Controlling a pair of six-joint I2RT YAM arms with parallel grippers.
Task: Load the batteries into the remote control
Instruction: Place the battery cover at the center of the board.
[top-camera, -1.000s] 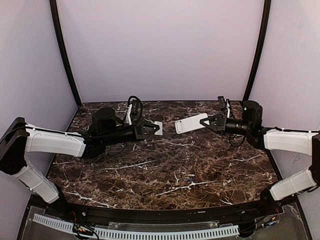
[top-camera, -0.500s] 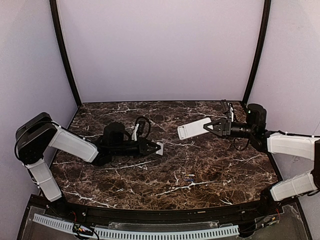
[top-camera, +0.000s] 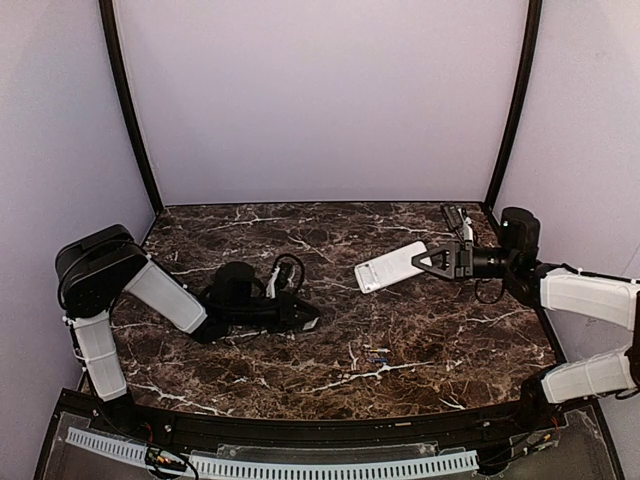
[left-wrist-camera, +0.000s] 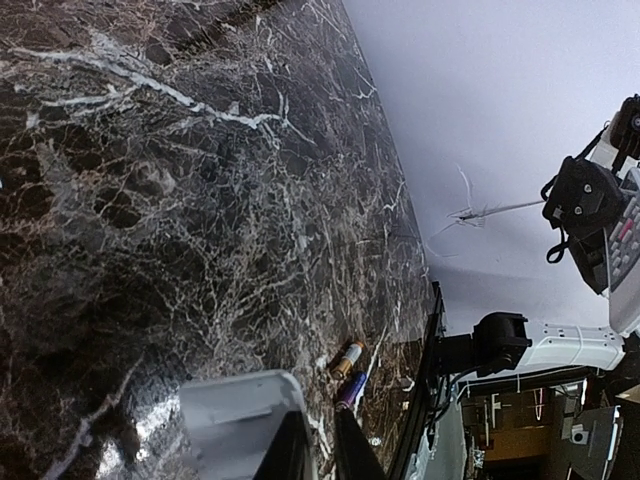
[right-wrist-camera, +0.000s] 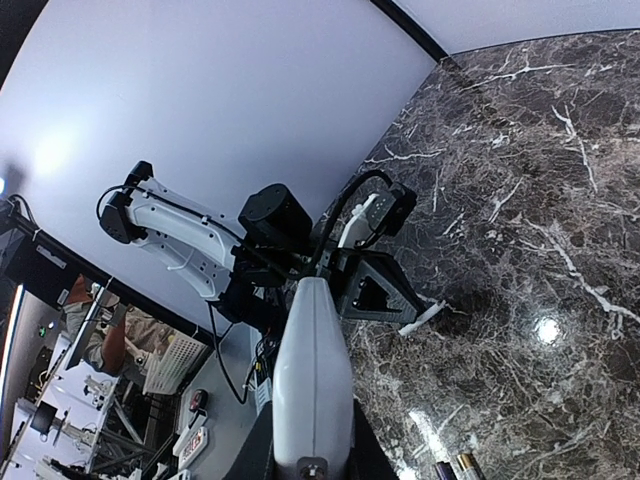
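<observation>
Down low on the marble tabletop (top-camera: 250, 365), left gripper (top-camera: 311, 320) has the white cover (left-wrist-camera: 240, 410) at its tips, pinched or freed I can't tell, so release it flat, short of the batteries (top-camera: 377, 354) near the front, while right gripper (top-camera: 437, 262) clamps the remote control (top-camera: 392, 266) aloft.

The remote control (top-camera: 392, 267) juts leftward from the right end effector (top-camera: 418, 263), which holds it raised above the counter (top-camera: 250, 365) at the right rear. The left end effector (top-camera: 305, 318) lies low, left of centre, with the small flat cover piece (top-camera: 313, 324) at its tip, down at the counter. The batteries (top-camera: 377, 354) lie side by side on the counter nearer the front edge. They are right of the cover piece and in front of the remote control, well apart from both.
</observation>
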